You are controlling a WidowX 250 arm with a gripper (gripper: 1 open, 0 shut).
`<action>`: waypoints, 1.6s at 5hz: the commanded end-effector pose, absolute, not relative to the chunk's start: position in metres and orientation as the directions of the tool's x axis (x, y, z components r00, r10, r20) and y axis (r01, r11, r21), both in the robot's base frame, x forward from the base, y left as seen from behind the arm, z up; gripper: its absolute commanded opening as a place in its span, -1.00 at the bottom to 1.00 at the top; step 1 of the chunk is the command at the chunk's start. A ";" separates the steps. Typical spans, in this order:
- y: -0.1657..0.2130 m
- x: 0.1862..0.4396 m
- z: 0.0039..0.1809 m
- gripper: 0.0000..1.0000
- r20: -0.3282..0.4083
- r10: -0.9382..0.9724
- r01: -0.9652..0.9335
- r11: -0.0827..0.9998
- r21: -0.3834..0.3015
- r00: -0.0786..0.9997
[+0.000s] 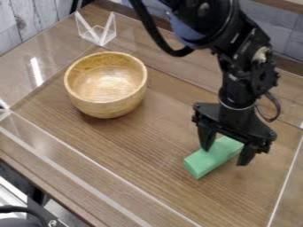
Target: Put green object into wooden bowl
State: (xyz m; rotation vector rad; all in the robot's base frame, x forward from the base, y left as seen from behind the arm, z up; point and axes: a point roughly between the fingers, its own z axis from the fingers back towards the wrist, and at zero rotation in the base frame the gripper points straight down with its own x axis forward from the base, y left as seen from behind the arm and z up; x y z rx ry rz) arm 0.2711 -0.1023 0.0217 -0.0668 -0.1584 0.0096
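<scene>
Stretching across the view, the wooden table [106, 151] is cut off on every side, and the black arm [231, 44] runs out of the top edge. Left stands the wooden bowl [106, 84] — no writing shows anywhere. The gripper [229, 148] straddles the green block [206, 161] on the table, jaws apart — the block's far end hidden.

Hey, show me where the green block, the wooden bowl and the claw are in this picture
green block [206, 161], camera view, on its top face in front of the claw.
wooden bowl [73, 95], camera view, on its outer wall at the left.
claw [229, 149], camera view, midway between its open fingertips, over the block's far end.
</scene>
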 end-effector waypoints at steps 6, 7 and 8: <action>-0.060 0.234 0.004 1.00 0.002 -0.055 0.055 0.998 -0.023 0.998; -0.062 0.225 0.015 -1.00 0.000 -0.012 0.012 1.000 -0.025 1.000; -0.062 0.217 0.047 -1.00 0.019 0.044 -0.044 0.998 -0.039 0.999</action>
